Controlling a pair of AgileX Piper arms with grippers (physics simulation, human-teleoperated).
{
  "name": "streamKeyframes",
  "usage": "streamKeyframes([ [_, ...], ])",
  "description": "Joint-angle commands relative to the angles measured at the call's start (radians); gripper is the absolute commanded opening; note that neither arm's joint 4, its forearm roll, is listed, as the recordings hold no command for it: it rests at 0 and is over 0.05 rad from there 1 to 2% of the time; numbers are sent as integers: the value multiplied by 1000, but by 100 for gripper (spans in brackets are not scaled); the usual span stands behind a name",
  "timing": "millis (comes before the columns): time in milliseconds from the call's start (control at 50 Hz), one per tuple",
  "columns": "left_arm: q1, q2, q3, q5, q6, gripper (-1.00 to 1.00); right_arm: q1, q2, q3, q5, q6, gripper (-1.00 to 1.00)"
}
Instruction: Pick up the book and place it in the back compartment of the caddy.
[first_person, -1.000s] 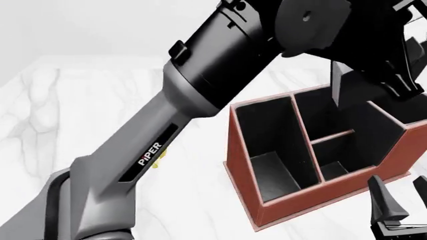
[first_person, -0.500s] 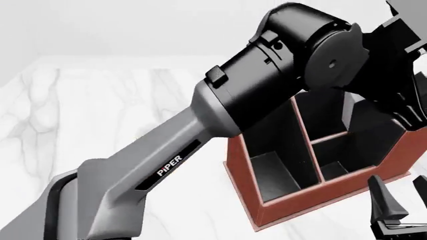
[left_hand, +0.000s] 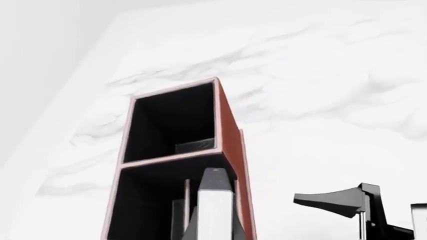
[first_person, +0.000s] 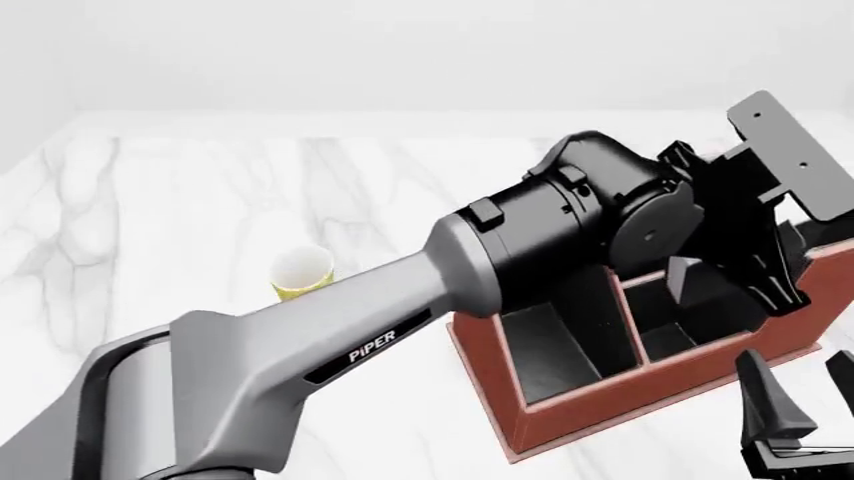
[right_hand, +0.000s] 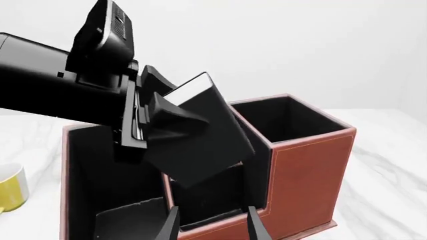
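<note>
- The book (right_hand: 200, 135) is held clamped in the left gripper (right_hand: 157, 115), tilted, with its lower corner dipped inside the caddy (right_hand: 307, 165) and its upper part well above the rim.
- Which cell the corner is entering cannot be fixed for certain; it appears to hang over a middle cell, just beside the tall square cell at the caddy's end.
- A catch is judged likely: the tilted book could strike a divider inside the caddy, and the grip could slip if it is pushed down askew.
- A wrong cell is the other risk; a release from this spot may drop the book short of the back compartment.
- The caddy could be shoved along the table (first_person: 200, 200) if the left arm presses a wall.
- The caddy's visible cells are seen dark and bare of other items.
- The right gripper (right_hand: 212, 225) is held open and unloaded, near the caddy's low front wall.
- A yellow mug (first_person: 302, 274) stands well apart from the caddy.
</note>
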Motion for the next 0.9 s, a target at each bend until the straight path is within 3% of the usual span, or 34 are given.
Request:
streamKeyframes([
  [20,4,0,81,-99,-2,-100,-1,-1,0,2,1,100],
  [560,26,33,165,-212,-37,-100,-1,6,0,-6,4,100],
  [900,52,90,148,-218,-34,-100,-3,14,0,-12,5,100],
])
